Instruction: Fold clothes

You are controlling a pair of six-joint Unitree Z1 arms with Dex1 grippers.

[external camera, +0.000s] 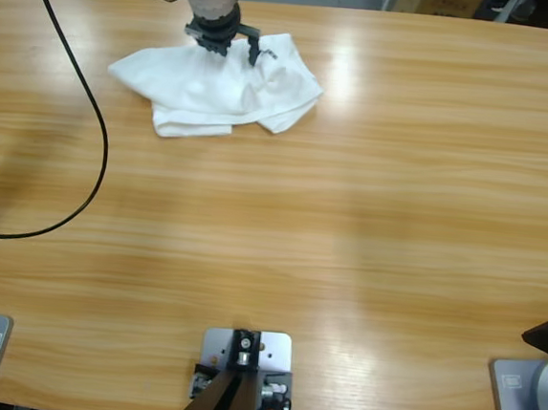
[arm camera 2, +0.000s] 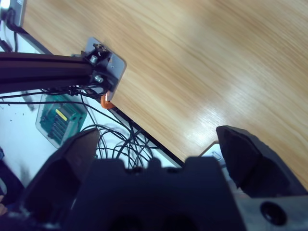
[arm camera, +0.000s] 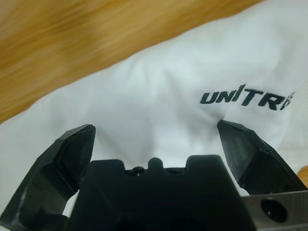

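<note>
Left wrist view shows your left gripper [arm camera: 156,132] spread wide over the crumpled white cotton T-shirt [external camera: 217,87] near the desk's far edge; pinch one layer only.

Robotics lab: long wooden table [external camera: 349,221], loose black cable [external camera: 94,122] at 9 o'clock, tangled wiring [arm camera 2: 110,139] beneath the edge.

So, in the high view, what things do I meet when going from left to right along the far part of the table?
Black cable → white T-shirt, with the left gripper over it → bare table.
</note>
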